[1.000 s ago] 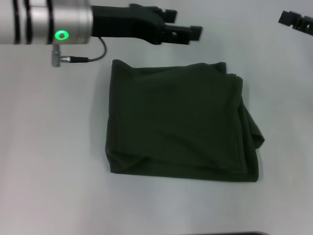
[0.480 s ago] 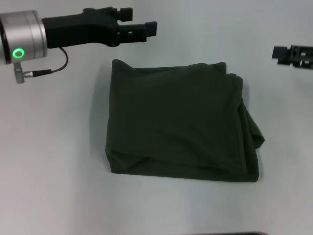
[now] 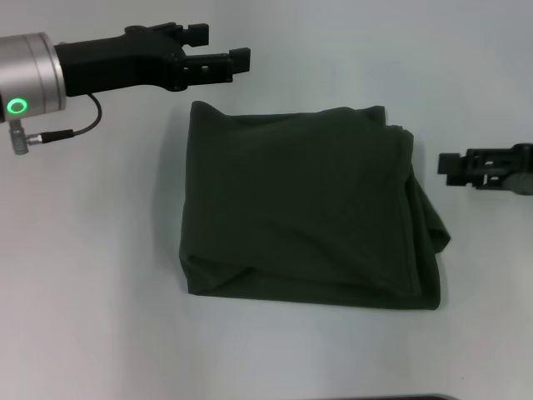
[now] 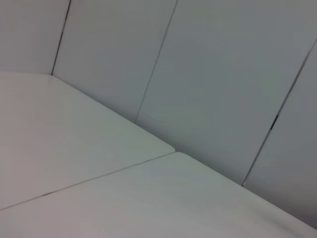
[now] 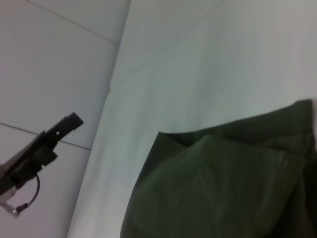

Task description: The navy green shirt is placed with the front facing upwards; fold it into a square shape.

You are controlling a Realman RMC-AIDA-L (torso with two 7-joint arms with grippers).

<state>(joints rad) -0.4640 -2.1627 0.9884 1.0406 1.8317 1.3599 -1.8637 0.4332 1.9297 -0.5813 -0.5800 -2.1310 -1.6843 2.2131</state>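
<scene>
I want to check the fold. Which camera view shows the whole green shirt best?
The head view: the folded dark green shirt lies fully visible on the white table, all edges in frame. The right wrist view shows only one corner of it. The left wrist view shows none of it.

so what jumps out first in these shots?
The navy green shirt, folded into a rough square with its plain side up, lies mid-table. The left gripper hangs just beyond its far left corner, not touching it. The right gripper sits off its right edge, also clear of the cloth.
</scene>
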